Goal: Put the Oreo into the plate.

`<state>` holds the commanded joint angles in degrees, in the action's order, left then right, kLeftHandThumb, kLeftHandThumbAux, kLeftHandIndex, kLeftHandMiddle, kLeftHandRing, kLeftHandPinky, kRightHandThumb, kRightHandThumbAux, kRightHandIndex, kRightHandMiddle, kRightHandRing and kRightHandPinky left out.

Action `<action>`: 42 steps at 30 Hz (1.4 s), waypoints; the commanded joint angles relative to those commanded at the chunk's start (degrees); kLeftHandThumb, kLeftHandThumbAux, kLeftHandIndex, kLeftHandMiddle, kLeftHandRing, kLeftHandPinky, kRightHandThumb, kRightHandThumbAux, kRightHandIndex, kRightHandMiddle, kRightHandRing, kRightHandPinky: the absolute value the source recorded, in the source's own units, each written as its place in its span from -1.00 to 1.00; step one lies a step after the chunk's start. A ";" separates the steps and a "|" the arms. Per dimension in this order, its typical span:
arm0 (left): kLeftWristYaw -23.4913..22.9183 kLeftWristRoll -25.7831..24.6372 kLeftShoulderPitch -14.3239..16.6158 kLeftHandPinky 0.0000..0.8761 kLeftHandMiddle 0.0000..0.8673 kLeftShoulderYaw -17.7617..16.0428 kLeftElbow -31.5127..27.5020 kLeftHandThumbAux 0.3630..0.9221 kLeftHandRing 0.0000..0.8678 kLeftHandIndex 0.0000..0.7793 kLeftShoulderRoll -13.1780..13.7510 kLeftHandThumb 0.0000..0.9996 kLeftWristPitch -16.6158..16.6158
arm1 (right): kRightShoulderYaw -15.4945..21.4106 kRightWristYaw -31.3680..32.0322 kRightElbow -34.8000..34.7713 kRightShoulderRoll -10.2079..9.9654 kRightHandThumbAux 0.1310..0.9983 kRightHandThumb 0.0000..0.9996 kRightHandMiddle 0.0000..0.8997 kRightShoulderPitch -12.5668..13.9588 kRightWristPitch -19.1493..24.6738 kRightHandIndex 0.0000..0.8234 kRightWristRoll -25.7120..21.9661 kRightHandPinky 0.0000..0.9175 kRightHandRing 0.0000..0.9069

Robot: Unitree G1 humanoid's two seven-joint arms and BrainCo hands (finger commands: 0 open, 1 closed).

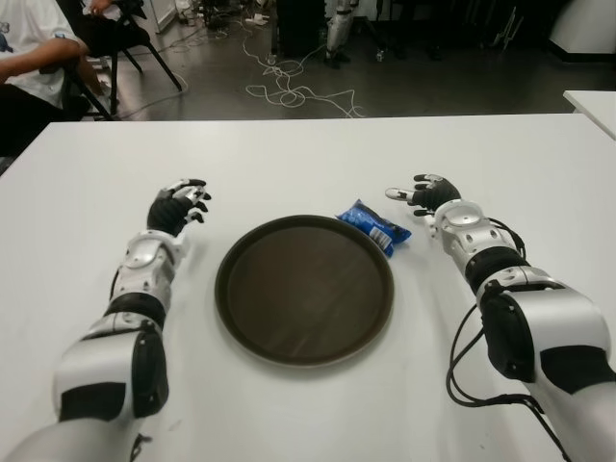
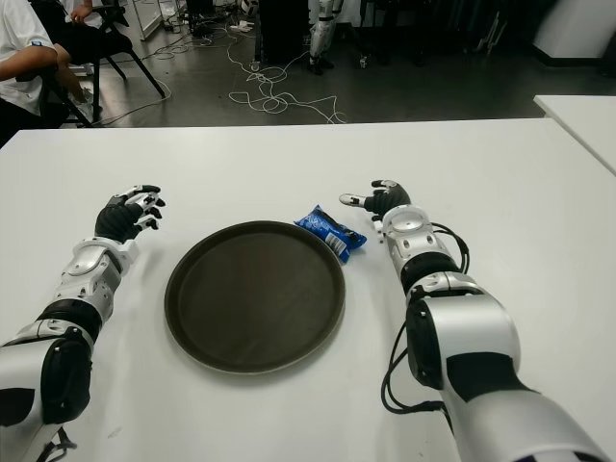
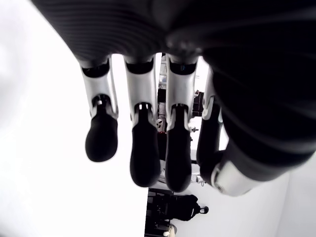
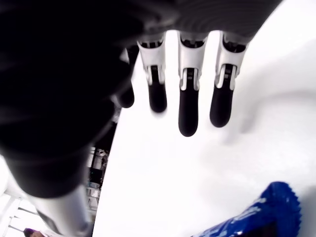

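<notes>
In the left eye view, the Oreo pack (image 1: 374, 225) was seen on the white worktop (image 1: 308, 154), just outside the plate (image 1: 304, 289) rim at two o'clock, its long axis running ten to four. The right hand (image 1: 430, 196) was nearer, the pack at its eight o'clock; the left hand (image 1: 179, 206) showed beyond the plate's ten o'clock. In the left wrist view, its fingers (image 3: 143, 153) were seen extended, holding nothing. In the right wrist view, the fingers (image 4: 188, 113) were likewise seen open and empty, the pack close beside.

Count, items on white table (image 1: 308, 144): one blue Oreo pack (image 1: 374, 225); one round dark plate (image 1: 304, 289).
Robot hands: two — left robot hand (image 1: 179, 206), right robot hand (image 1: 426, 192).
Far left, off table: two seated people (image 1: 34, 58).
</notes>
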<state>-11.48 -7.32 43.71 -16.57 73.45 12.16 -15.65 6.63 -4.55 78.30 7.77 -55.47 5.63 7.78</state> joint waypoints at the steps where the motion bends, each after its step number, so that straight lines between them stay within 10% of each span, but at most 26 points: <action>1: 0.01 0.01 0.01 0.54 0.33 0.01 0.00 0.27 0.43 0.09 0.00 0.39 -0.01 | 0.09 0.06 0.06 0.02 0.54 -1.00 -0.47 0.07 0.07 -0.57 0.04 -0.27 -0.37; 31: -0.34 -0.02 -0.01 0.55 0.32 0.14 -0.12 0.27 0.44 0.09 -0.16 0.39 -0.19 | -1.92 0.41 0.05 0.17 0.57 -1.00 -0.46 0.33 -0.02 -0.51 2.98 -0.31 -0.38; 42: 0.14 0.19 0.03 0.54 0.32 0.31 -0.18 0.27 0.43 0.09 -0.26 0.39 -0.12 | -5.33 0.81 -1.00 -3.05 0.60 -1.00 -0.52 -1.21 -3.12 -0.52 5.04 -0.40 -0.45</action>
<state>-11.35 -7.13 43.74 -16.26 73.27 11.90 -15.78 1.29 -3.73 77.31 4.73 -56.68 2.50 12.82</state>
